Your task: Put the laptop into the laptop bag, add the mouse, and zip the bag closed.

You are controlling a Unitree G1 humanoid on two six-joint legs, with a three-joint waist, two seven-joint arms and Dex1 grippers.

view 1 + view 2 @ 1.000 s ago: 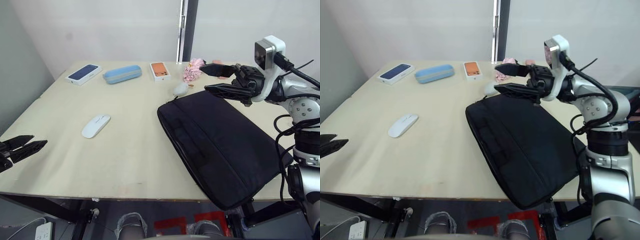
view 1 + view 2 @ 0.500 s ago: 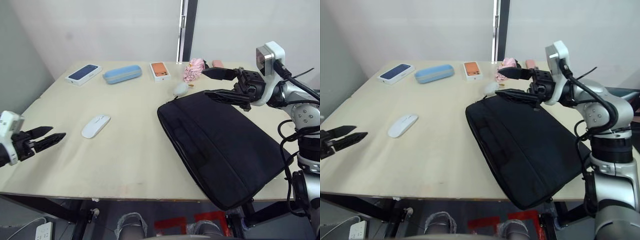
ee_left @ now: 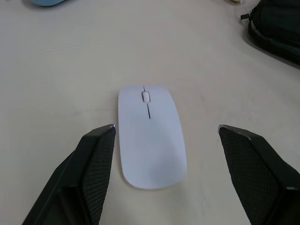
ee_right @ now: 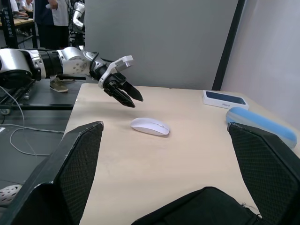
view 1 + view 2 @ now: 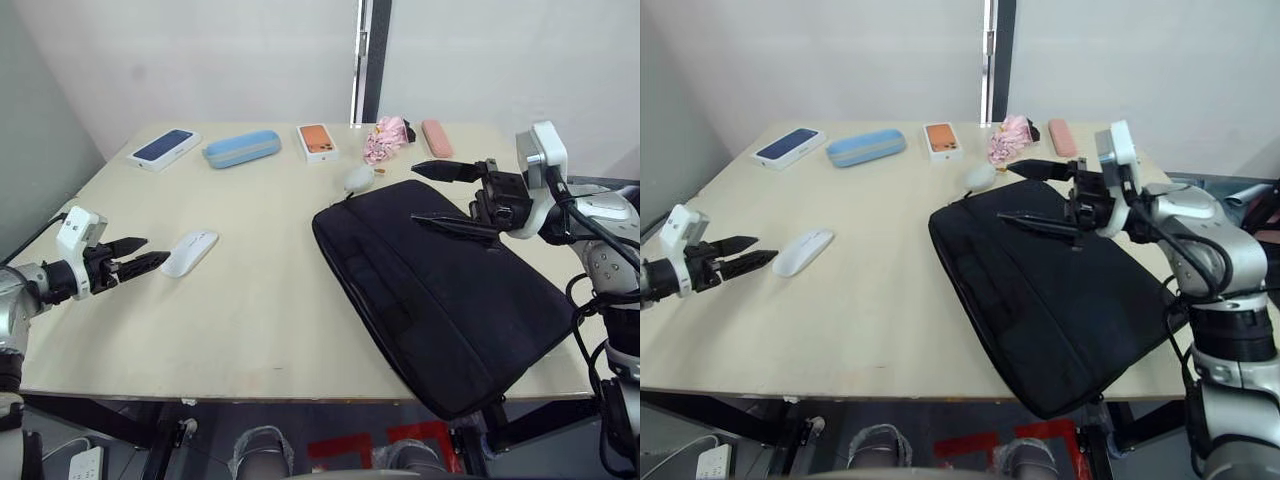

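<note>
The white mouse [image 5: 190,252] lies on the table's left side. My left gripper [image 5: 155,250] hovers low just to its left, open and pointing at it. In the left wrist view the mouse [image 3: 150,133] lies between the two spread fingers [image 3: 93,159], untouched. The black laptop bag [image 5: 450,290] lies flat on the right half of the table, one corner past the front edge. My right gripper [image 5: 415,192] is open above the bag's far end, holding nothing. The laptop is out of view.
Along the far edge lie a dark-blue phone box [image 5: 166,147], a light-blue case [image 5: 242,148], an orange phone box [image 5: 318,140], a pink bundle [image 5: 388,138] and a pink case [image 5: 436,137]. A white plush charm [image 5: 358,178] sits at the bag's far corner.
My left gripper has come in from the table's left edge to just beside the mouse. My right gripper has dropped lower over the bag.
</note>
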